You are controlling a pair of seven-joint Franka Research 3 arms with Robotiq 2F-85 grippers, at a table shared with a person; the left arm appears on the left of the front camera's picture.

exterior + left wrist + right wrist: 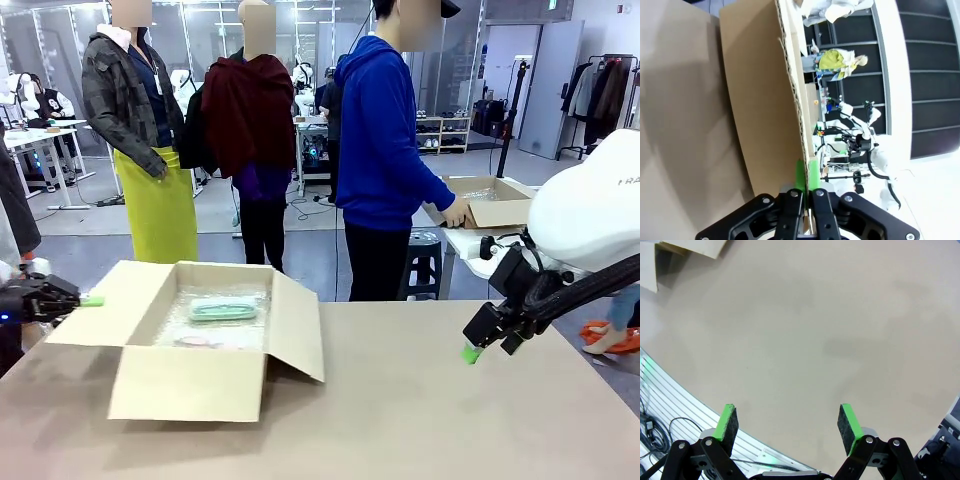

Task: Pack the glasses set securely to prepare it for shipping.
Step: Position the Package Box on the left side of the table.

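Note:
An open brown cardboard box stands on the left of the table. Inside it, on clear bubble wrap, lies the glasses set: the mint green case and, nearer me, the pale pink case, partly hidden by the front wall. My left gripper is shut on the edge of the box's left flap. In the left wrist view the green pads of that gripper pinch the corrugated flap edge. My right gripper hangs open over bare table at the right, its fingers wide apart around the gripper's middle.
The box's right flap slopes outward toward the table's middle. A person in a blue hoodie stands past the far edge, a hand on a second cardboard box on a side table. Bare tabletop stretches between box and right gripper.

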